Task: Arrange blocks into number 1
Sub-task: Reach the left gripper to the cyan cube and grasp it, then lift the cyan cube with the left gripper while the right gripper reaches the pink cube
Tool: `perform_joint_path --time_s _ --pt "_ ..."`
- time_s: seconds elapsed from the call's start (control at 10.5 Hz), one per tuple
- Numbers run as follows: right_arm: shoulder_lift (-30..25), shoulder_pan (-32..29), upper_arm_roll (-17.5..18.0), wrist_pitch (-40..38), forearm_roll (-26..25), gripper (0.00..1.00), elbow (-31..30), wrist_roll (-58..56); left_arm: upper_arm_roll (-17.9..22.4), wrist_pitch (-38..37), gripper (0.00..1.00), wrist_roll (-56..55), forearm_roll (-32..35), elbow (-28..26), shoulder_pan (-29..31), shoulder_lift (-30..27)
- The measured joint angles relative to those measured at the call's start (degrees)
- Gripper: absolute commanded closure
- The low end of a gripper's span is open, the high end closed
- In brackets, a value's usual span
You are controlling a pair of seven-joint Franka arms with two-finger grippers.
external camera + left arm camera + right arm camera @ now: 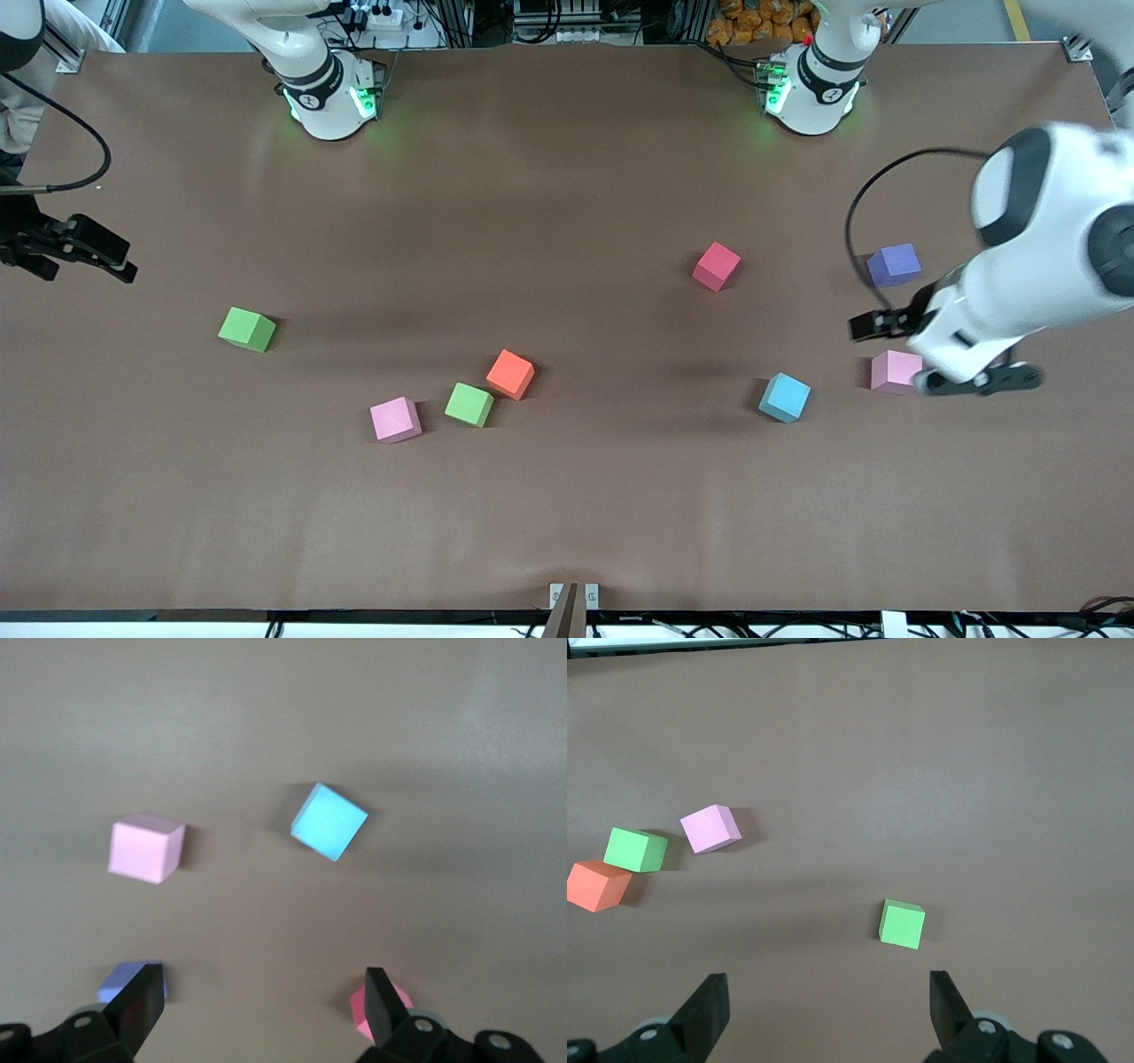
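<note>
The blocks lie scattered on the brown table, in no row. Toward the left arm's end are a crimson block [716,266], a purple block [893,264], a sky blue block [784,397] and a pink block [895,370]. My left gripper [890,353] hangs open and empty over the table. Its wrist view shows pink [146,848] and blue [329,821] ahead of the left gripper [261,992]. Toward the right arm's end are a green block [247,329], a second pink [395,419], a second green [469,404] and an orange block [510,374]. My right gripper [89,257] waits open.
The purple block [120,981] and the crimson block [359,1010] peek out past the left fingers. In the right wrist view a green block [902,924] lies ahead of the right gripper [828,997]. A black cable loops beside the purple block.
</note>
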Motion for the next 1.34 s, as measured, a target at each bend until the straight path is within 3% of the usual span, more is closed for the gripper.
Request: perform_joint_path --time_s 0.67,1.34 --pt "5.0 1.5 0.2 4.4 0.1 0.0 0.0 0.0 0.5 11.4 0.0 22.7 0.6 0.1 -2.5 11.4" --pt "14.9 3.5 0.3 19.8 0.3 0.0 -0.1 0.0 0.4 20.6 0.0 23.7 6.3 0.1 -4.4 19.7"
